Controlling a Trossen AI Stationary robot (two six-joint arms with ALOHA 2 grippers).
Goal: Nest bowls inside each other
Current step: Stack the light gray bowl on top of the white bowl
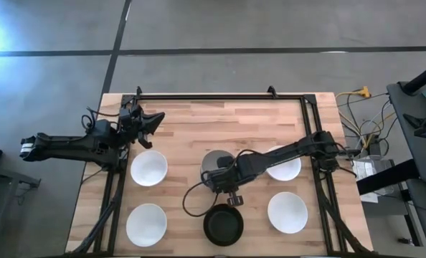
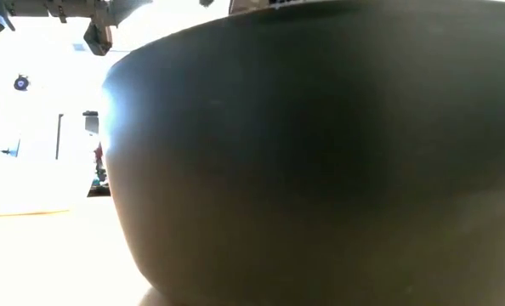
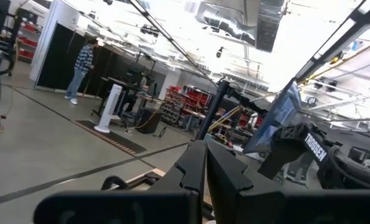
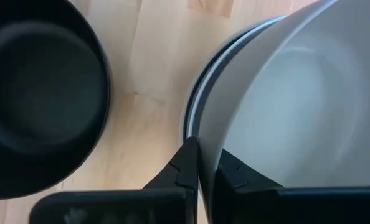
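Four white bowls are lying singly on the table (image 1: 191,125): one at left centre (image 1: 149,168), one at front left (image 1: 146,223), one at front right (image 1: 287,212), and one at right centre (image 1: 283,163), partly under the right arm. Near the middle, the right gripper (image 4: 200,163) is pinching the rim of a light grey bowl (image 1: 217,166), its jaws closed thin on the wall, one finger inside and one outside. In the right wrist view the grey bowl (image 4: 297,93) is showing further rim edges, a dark one among them, just beneath its own, so it appears to be sitting in a stack already, which would account for fewer bowls being visible than single ones alone. A rim pinch suits a smooth bowl with no handle and is leaving the hollow free. A black bowl (image 1: 223,224) is standing just in front of the stack, apart from it, filling the low view and hiding the rest there. Whether the grey bowl is being seated or lifted cannot be judged. The left gripper (image 1: 150,123) is waiting at the table's back left, over bare wood, its jaws closed on nothing, clear of the working arm. Singles are well apart, giving room for a rim approach to each.
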